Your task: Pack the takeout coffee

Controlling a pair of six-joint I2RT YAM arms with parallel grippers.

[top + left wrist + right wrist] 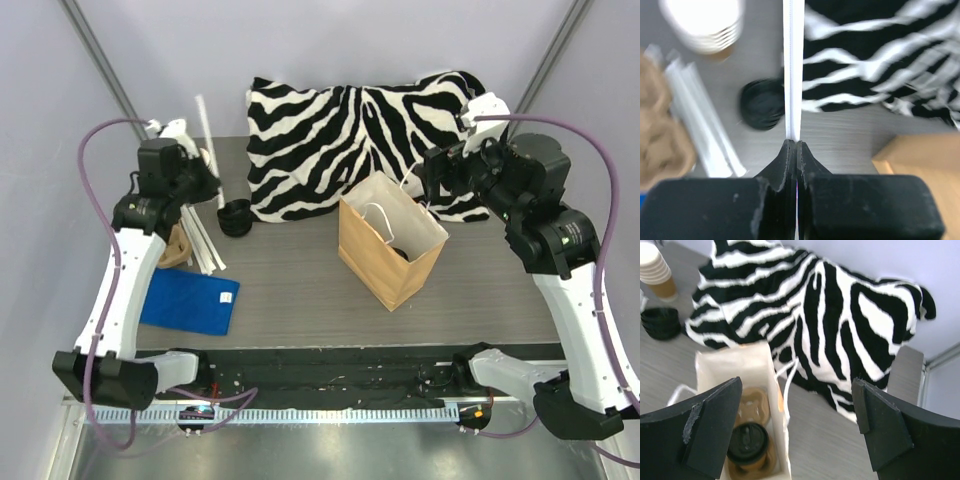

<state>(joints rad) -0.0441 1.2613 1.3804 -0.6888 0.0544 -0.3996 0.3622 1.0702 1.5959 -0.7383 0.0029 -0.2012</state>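
Observation:
The takeout coffee (747,442), a brown cup with a black lid, stands in a brown pulp carrier (752,402) inside the open paper bag (765,365). In the top view the bag (380,262) stands mid-table, and the lid (400,250) shows as a dark spot inside. My right gripper (797,384) is open and empty, above the bag's right side (432,185). My left gripper (792,144) is shut on a white wrapped straw (793,70). It holds the straw above the table's left side (207,178), far from the bag.
A zebra-print cloth (350,130) lies at the back. A stack of black lids (236,217) and lidless cups (705,22) stand at the left. Spare wrapped straws (205,245) and a pulp carrier (177,247) lie at the left. A blue cloth (190,300) lies at the front left.

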